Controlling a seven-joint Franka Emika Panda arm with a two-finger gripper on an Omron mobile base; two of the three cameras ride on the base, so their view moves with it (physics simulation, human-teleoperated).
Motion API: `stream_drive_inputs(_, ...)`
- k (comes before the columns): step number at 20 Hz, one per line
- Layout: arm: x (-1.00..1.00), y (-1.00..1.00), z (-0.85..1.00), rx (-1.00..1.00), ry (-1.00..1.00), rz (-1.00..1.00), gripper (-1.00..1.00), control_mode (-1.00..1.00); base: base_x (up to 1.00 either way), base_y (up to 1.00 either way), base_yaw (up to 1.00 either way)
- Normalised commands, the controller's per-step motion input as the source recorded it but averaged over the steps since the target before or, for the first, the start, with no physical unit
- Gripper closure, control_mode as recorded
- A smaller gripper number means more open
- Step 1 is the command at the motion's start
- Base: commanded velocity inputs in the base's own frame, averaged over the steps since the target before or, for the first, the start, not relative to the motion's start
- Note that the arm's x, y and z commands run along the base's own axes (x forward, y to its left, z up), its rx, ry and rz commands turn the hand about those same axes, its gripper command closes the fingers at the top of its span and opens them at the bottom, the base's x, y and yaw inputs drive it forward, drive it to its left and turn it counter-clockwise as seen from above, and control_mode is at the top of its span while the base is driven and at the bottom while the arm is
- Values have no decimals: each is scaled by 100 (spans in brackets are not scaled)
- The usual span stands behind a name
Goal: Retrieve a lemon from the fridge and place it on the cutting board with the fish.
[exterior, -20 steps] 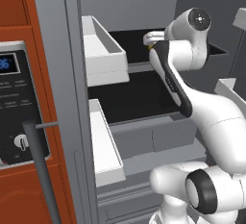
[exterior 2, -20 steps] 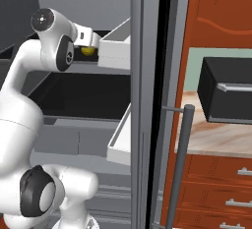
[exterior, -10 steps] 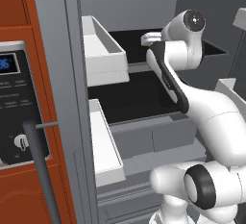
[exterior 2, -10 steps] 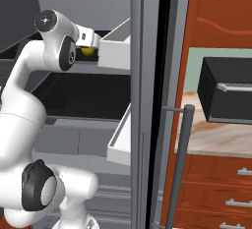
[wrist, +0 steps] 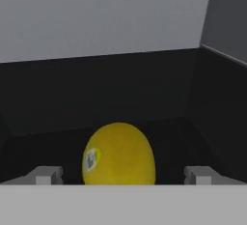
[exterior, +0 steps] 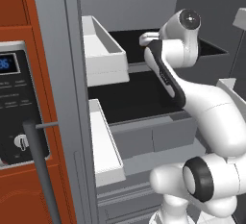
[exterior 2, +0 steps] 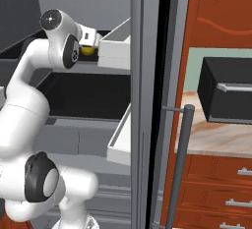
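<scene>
The fridge [exterior: 125, 6] stands open, with black shelves and white door bins. On an upper black shelf lies the lemon [wrist: 119, 154], bright yellow with a small sticker; its yellow edge also peeks out beside the hand [exterior 2: 87, 51]. My gripper [wrist: 123, 175] is open, one fingertip [wrist: 46, 175] to each side of the lemon and neither touching it. The arm reaches deep onto that shelf in both base views. The cutting board and the fish are out of view.
White door bins [exterior: 103, 50] [exterior 2: 115, 46] flank the shelf on both sides, close to the arm. Lower grey drawers [exterior: 158, 136] sit under it. A black appliance [exterior 2: 226, 90] stands on the beige counter [exterior 2: 221, 137] to the right of the fridge door handle [exterior 2: 179, 159].
The arm has pushed a little further onto the shelf toward the lemon. The gripper has stayed open.
</scene>
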Motion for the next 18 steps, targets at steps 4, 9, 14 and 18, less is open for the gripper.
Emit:
stream_drive_inputs(4, 10, 0, 0, 0, 6, 0, -100, -100, 0, 0, 0)
stream_drive_inputs(9, 10, 0, -2, 0, 3, 0, -100, -100, 0, 0, 0)
stream_drive_inputs(14, 11, 0, -10, 0, 0, 0, -100, -100, 0, 0, 0)
stream_drive_inputs(18, 6, 0, -17, 0, 0, 0, -100, -100, 0, 0, 0)
